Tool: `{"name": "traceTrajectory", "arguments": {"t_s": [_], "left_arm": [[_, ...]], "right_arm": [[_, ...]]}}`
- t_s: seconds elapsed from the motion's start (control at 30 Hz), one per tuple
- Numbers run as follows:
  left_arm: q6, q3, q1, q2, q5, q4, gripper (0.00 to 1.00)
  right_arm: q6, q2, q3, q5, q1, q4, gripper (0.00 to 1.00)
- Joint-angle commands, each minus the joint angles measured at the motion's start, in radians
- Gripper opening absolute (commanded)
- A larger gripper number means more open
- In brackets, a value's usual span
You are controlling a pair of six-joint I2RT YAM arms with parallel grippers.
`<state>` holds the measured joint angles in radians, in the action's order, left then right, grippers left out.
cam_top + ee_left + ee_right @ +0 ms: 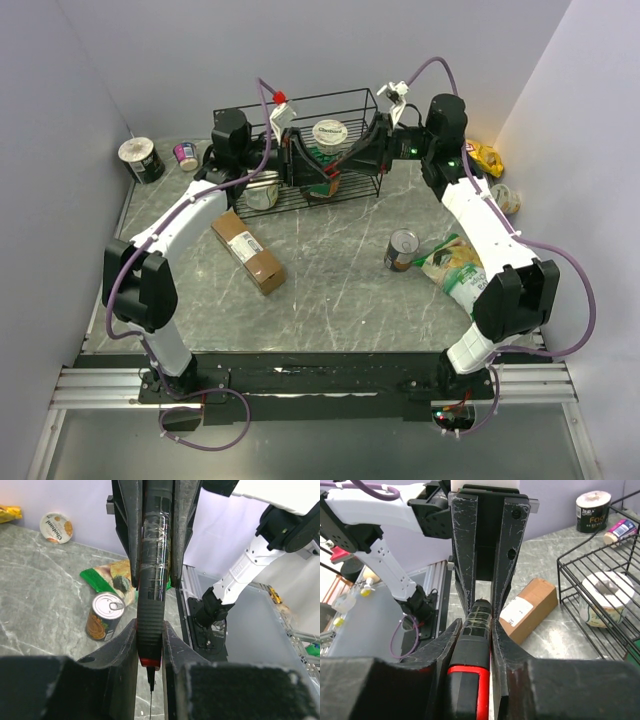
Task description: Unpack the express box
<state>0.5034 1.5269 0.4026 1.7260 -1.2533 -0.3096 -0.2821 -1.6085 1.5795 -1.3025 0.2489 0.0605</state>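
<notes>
The express box (248,251) lies closed on the table left of centre, white label up; it also shows in the right wrist view (527,609). Both grippers meet at the back of the table in front of the wire rack, well away from the box. My left gripper (292,160) (150,630) is shut on the ribbed end of a black tool with a red band (151,595) and a thin tip. My right gripper (348,160) (475,627) is shut on the other end of the same tool (472,650). Each gripper's fingers show in the other's wrist view.
A black wire rack (300,100) stands at the back with a white-lidded tub (328,132) on top. A tin can (402,250) and a green snack bag (455,270) lie at the right. A cup (141,159) and a small bottle (186,155) stand back left.
</notes>
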Motion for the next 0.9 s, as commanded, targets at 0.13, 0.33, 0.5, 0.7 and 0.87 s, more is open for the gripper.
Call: {"name": "traceTrajectory", "arguments": {"t_s": [0.13,0.33,0.5,0.7,0.87], "left_arm": [[-0.222,0.114,-0.066,-0.035,0.162,0.290,0.50],[-0.472,0.083,-0.218,-0.173,0.349,0.582,0.66],[-0.571,-0.195,-0.320,-0.361,0.622,0.681,0.74],[-0.435,-0.395,-0.487,-0.362,0.710,0.568,0.74],[-0.351,-0.400,-0.541,-0.228,0.654,0.480,0.70]], "right_arm": [[0.522,0.062,0.174,0.118,0.010,-0.584,0.00],[0.661,0.091,0.197,0.298,0.010,-0.752,0.00],[0.606,0.093,0.181,0.299,0.020,-0.754,0.00],[0.630,0.016,0.286,0.278,0.020,-0.837,0.00],[0.581,0.042,0.231,0.379,0.020,-0.763,0.00]]}}
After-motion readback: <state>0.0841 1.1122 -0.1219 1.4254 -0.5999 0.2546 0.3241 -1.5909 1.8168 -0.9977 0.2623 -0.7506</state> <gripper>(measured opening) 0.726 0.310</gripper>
